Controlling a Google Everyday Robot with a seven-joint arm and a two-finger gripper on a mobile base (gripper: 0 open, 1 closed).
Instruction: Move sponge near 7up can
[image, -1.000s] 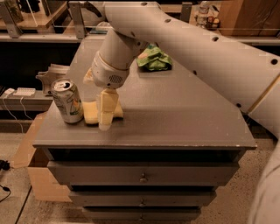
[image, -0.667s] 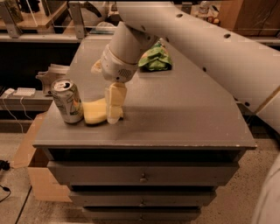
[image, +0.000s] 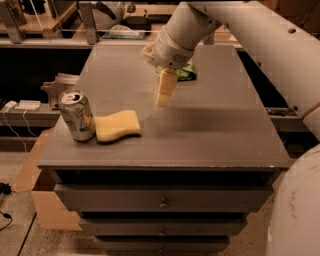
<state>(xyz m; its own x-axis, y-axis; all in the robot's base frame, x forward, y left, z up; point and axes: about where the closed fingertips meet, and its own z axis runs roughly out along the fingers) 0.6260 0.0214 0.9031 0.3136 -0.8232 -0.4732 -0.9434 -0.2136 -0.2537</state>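
We've got the claw (image: 163, 97) hanging in the air above the table (image: 215, 135), pointing down and carrying nothing, and we cannot tell whether it is apart or together from this angle. The sponge (image: 117, 125) lies flat on the table, below the claw and nearer to us, off toward the can's side. The 7up can (image: 76, 116) stands upright just beyond the sponge's far end from the claw. The two are so close that we can't say whether they touch.

By our reckoning the job looks as good as done, so the danger now is undoing it. The can stands close to the table's corner, farther from the claw than anything else. It looks light, and it's open at the top. If the claw dips and brushes the sponge, we'd expect the soft foam to slide into the can and shove it toward that edge, or tip it.

There's also the big arm (image: 240, 30) sweeping in above the table behind the claw. A low swing across could catch the can's top directly.

Just behind the claw lies the green chip bag (image: 186, 73), partly hidden by it. A backward pull kept too low could snag that bag and drag it along the table.
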